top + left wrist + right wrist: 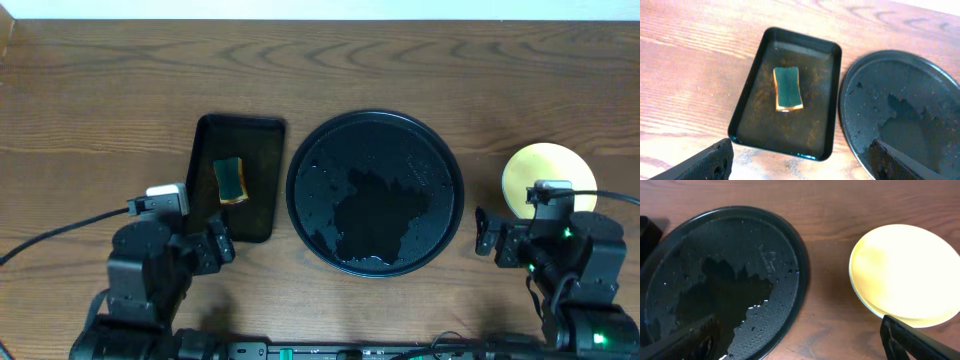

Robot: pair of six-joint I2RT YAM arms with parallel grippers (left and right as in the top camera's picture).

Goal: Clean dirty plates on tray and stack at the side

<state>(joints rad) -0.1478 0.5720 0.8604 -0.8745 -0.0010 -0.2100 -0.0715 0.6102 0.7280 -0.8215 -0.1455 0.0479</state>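
Over on the right wrist cam, the plate (905, 272) is the pale yellow one, round and shallow, and it looks clean, no brown marks that I can see. A thin paler edge runs under its lower-left rim, and I can't tell if that's another plate beneath. It sits on the wood table (830, 210) to the right of the round tray (765, 235), with a strip of bare wood between the two rims. That tray's black floor has a wet patch and scattered droplets. The right gripper (800, 325) is spread wide with nothing in it. Its right finger (910, 342) pokes in right at the plate's near rim, and its left finger (685, 342) is over the near part of the round tray. Left wrist cam next: the left gripper (800, 150) is also spread wide and carrying nothing. The rectangular tray (752, 90) sits just left of the round tray, rims close but not touching, and the sponge (788, 87) lies green side up in the middle of it. More wood runs off to the left of that. Overhead: the rectangular tray is left of the round tray and the plate is right of it, so the round tray sits between plate and sponge. The right arm (575, 255) overlaps the plate's near edge. Beyond the round tray there's open wood up to the table's far edge.
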